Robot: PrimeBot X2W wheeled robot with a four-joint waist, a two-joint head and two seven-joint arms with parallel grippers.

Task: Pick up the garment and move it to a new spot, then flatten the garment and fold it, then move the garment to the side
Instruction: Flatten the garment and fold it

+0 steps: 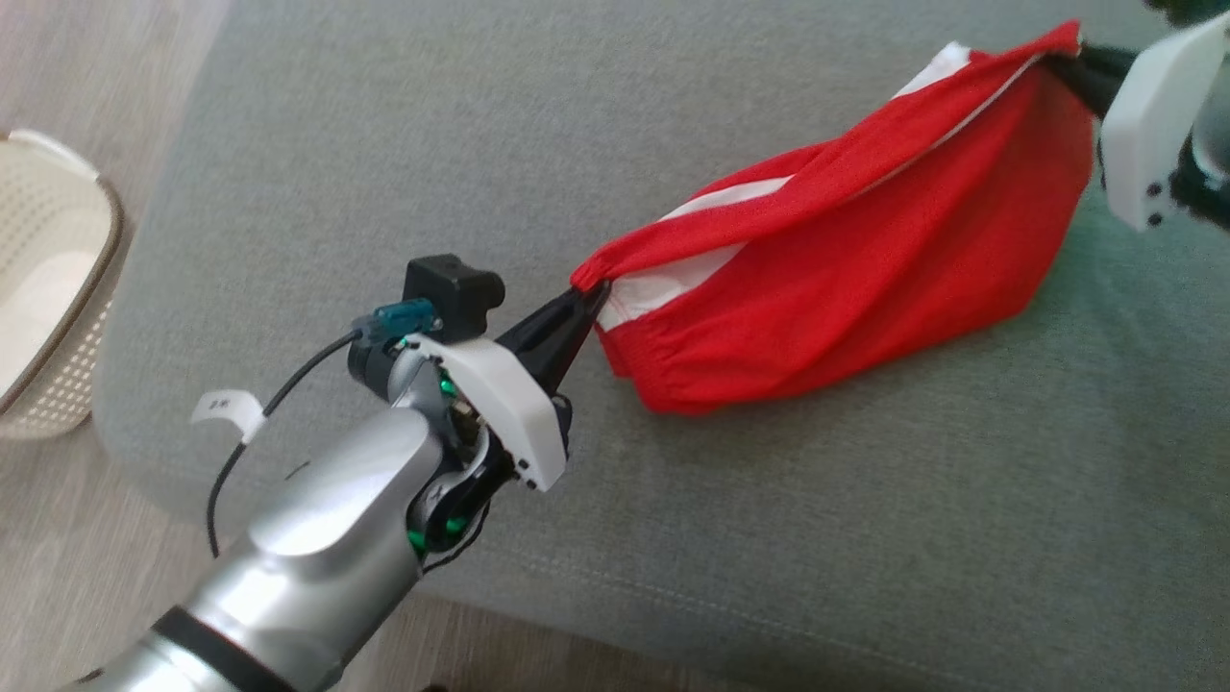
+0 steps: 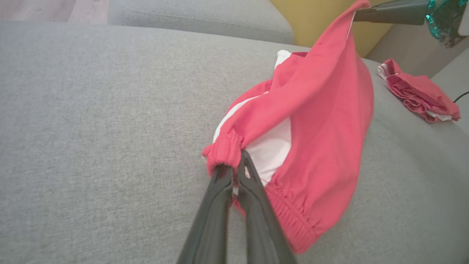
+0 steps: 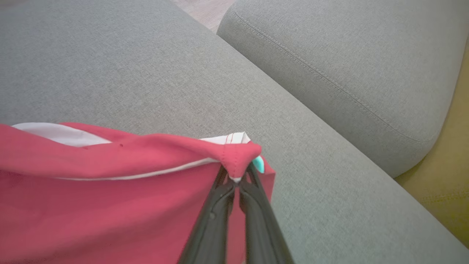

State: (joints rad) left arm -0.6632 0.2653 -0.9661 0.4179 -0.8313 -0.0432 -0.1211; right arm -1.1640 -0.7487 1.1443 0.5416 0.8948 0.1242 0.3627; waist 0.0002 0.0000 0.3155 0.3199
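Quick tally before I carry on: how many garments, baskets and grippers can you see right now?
Garments: 2, the red fabric garment with white lining held at two corners, and a crumpled red-and-white garment on the grey sofa.
Baskets: 1, cream perforated basket.
Grippers: 2, left gripper and right gripper, each shut on the held garment.
Total: 5.

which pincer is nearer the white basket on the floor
Left. The left pincer grips the corner of the red garment closer to the basket; the right pincer holds the opposite corner, across the whole garment from it.
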